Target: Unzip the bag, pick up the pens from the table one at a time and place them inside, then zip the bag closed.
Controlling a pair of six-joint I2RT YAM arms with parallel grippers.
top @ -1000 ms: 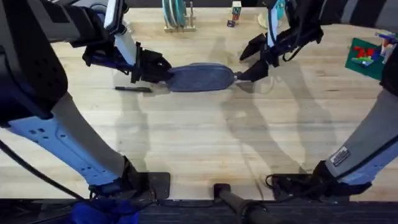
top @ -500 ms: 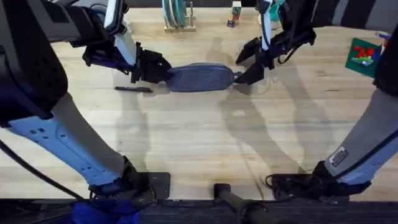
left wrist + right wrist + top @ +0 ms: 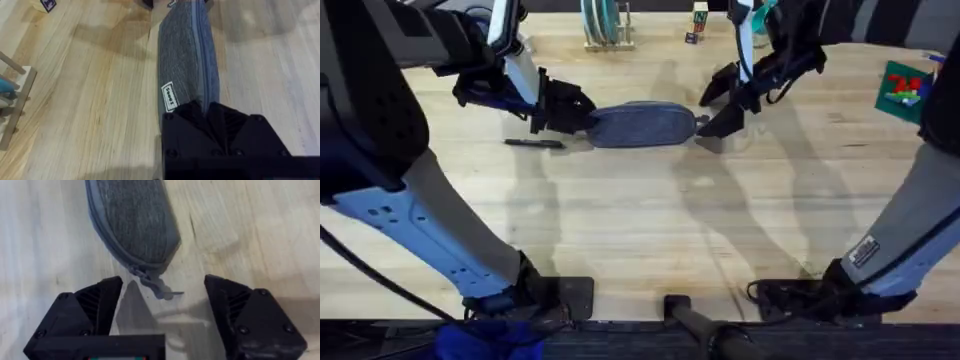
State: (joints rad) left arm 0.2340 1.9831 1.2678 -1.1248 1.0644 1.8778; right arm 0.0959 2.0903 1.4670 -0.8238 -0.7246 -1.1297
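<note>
The table [image 3: 650, 220] spreads pale under both my arms. The bag [image 3: 642, 124] lies lengthwise toward twelve o'clock of its centre, zipper shut. My left gripper [image 3: 582, 118] is clamped on the bag's nine o'clock end. My right gripper [image 3: 162, 305] hangs spread wide just off the three o'clock end, the zipper pull [image 3: 159, 288] between its fingers, untouched. One black pen [image 3: 534, 143] lies at the bag's eight o'clock.
</note>
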